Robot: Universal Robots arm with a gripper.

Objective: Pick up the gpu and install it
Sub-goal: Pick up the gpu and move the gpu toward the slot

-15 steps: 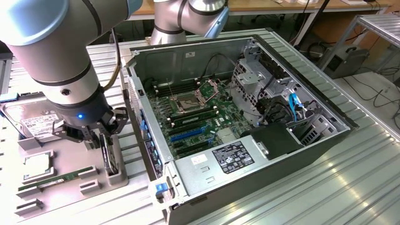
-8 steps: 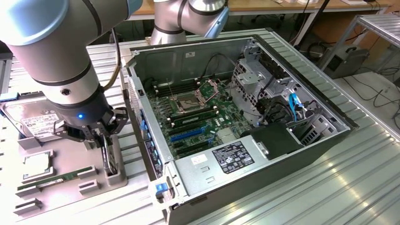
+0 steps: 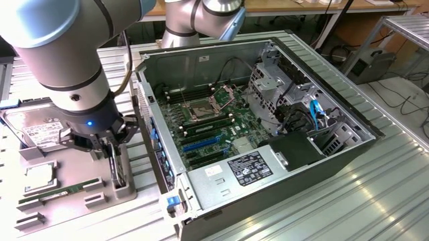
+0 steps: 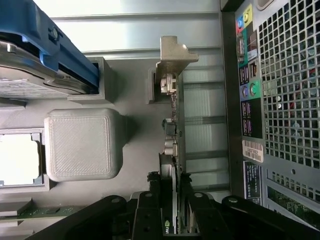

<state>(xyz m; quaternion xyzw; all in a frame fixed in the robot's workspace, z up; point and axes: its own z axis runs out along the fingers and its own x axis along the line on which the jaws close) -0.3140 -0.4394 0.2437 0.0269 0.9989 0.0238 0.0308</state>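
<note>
The gpu [image 3: 119, 173] stands on edge in a slot of the grey parts tray [image 3: 67, 208], just off the exterior view's left of the open computer case [image 3: 335, 160]. My gripper [image 3: 112, 150] comes down on it from above. In the wrist view the card is edge-on, with its silver end bracket [image 4: 172, 65] at the far end and its thin edge running back between my fingers [image 4: 152, 205]. The fingers press against both faces of the card; my gripper [image 4: 171, 202] is shut on it. The card still sits in its holder.
The tray also carries a hard drive [image 3: 37, 128], a CPU [image 3: 40, 175] and a RAM stick [image 3: 54, 193]. Inside the case lies the motherboard [image 3: 214, 120] with blue slots [image 3: 201, 144]. The case's perforated rear panel [image 4: 290, 90] stands close beside the card.
</note>
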